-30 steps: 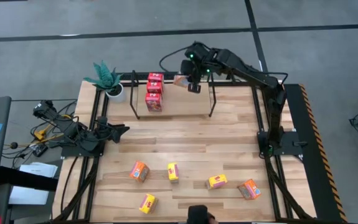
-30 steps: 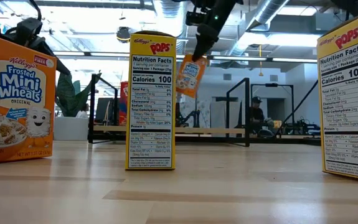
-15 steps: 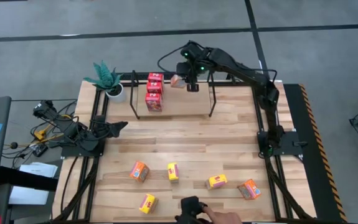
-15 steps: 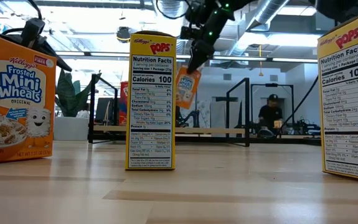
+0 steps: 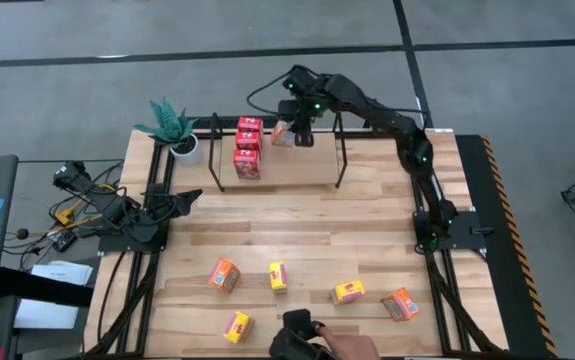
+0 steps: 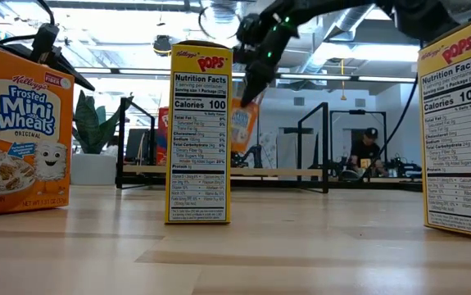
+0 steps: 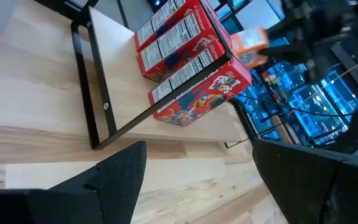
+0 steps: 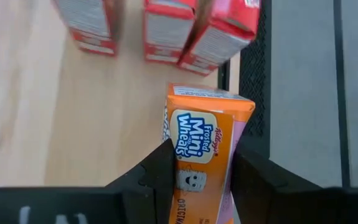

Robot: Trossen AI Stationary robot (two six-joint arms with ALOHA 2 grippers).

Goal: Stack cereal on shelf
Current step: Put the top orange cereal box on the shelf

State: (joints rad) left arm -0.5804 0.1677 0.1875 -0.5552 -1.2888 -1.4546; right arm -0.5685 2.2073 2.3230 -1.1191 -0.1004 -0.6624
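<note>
My right gripper [image 8: 197, 168] clamps an orange cereal box [image 8: 202, 149] by its broad faces above the shelf [image 5: 339, 150], beside the red boxes [image 5: 247, 148]. It's probably light, crushable cardboard; I grip gently. My left gripper [image 5: 189, 197] waits, fingers spread.

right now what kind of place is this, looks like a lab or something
Probably a robotics lab or workshop, not a shop: two arms are bolted to a wooden table, exposed ducts and lights run overhead, and a person sits at benches behind the shelf.

The wooden table [image 5: 297, 215] has the shelf [image 5: 277, 168] with 3 red boxes [image 5: 247, 148], a potted plant [image 5: 173, 128] and 5 loose cereal boxes [image 5: 278, 277] up front.
</note>
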